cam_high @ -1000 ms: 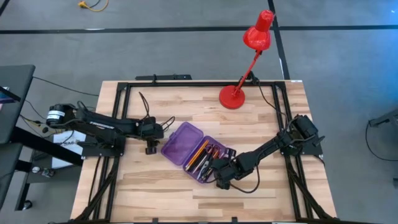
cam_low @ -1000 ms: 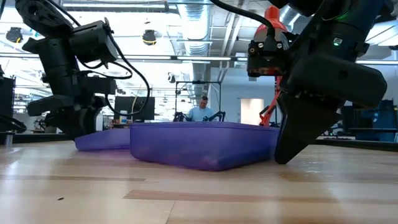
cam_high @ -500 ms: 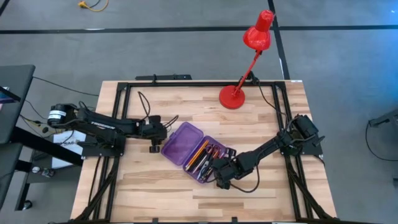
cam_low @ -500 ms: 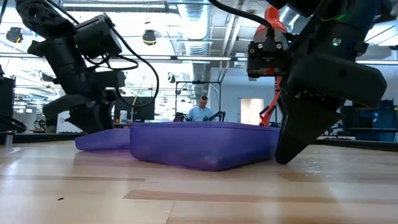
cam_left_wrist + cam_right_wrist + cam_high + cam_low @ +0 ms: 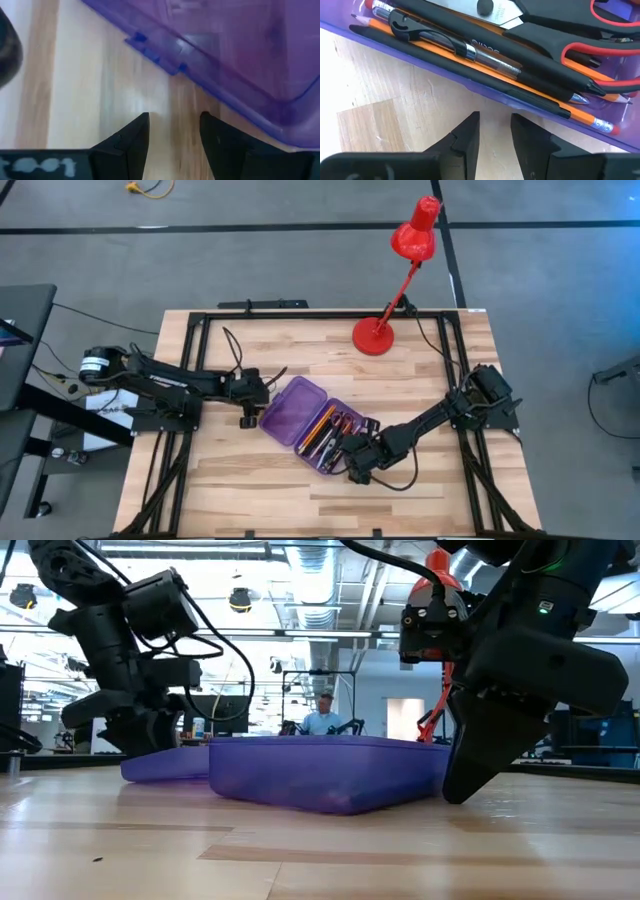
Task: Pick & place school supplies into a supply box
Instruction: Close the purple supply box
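Note:
The purple supply box [image 5: 300, 415] lies open on the table, its lid [image 5: 240, 55] flat beside its tray [image 5: 485, 92]. In the tray lie orange pencils [image 5: 580, 116], black pens [image 5: 520, 57] and red-handled scissors [image 5: 600, 47]. My left gripper [image 5: 245, 418] hangs open just left of the lid's latch edge [image 5: 155, 50], its fingers [image 5: 135, 137] over bare wood. My right gripper [image 5: 495, 131] stands open at the tray's near side, pointing down, with nothing between its fingers. My right gripper's fingers [image 5: 465, 770] reach down to the table right beside the tray's wall [image 5: 425, 765]; I cannot tell whether they touch the wall. My left gripper touches nothing.
A red desk lamp stands on its base [image 5: 375, 336] at the table's far side, its head leaning past the far edge. A black frame [image 5: 190, 360] runs along the table's edges. Bare wood lies along the near side. A person [image 5: 322, 716] sits far off behind the table.
My left gripper has tipped at the wrist beside the lid and stays open. The box and my right gripper have kept still.

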`<act>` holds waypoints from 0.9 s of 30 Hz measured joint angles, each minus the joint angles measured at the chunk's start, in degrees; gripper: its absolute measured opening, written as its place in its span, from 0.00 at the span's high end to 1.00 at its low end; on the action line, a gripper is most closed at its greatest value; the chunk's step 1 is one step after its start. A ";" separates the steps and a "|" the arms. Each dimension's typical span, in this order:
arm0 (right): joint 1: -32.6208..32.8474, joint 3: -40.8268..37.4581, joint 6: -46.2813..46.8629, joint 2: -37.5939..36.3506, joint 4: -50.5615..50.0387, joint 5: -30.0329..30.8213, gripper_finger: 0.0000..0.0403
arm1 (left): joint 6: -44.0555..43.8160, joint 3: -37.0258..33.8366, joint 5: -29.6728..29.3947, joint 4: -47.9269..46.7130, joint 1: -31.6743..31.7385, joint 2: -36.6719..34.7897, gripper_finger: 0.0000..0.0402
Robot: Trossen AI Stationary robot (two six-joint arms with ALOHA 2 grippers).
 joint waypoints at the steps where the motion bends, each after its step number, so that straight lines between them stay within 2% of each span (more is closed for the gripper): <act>1: 0.00 0.02 -0.17 -0.36 -0.70 0.02 0.74 | 0.01 0.10 0.53 0.83 0.00 0.92 0.60; 7: -0.03 -0.02 -3.14 -1.01 -3.20 0.02 0.74 | -2.07 0.91 2.02 3.16 -0.12 5.15 0.60; 18: -2.87 -0.07 -7.54 -1.26 -4.81 -0.85 0.74 | -4.34 0.79 1.23 3.57 -3.29 5.15 0.60; 27: -4.70 -0.02 -10.94 -1.33 -6.76 -0.14 0.74 | -9.75 0.74 1.85 2.05 -5.87 5.17 0.60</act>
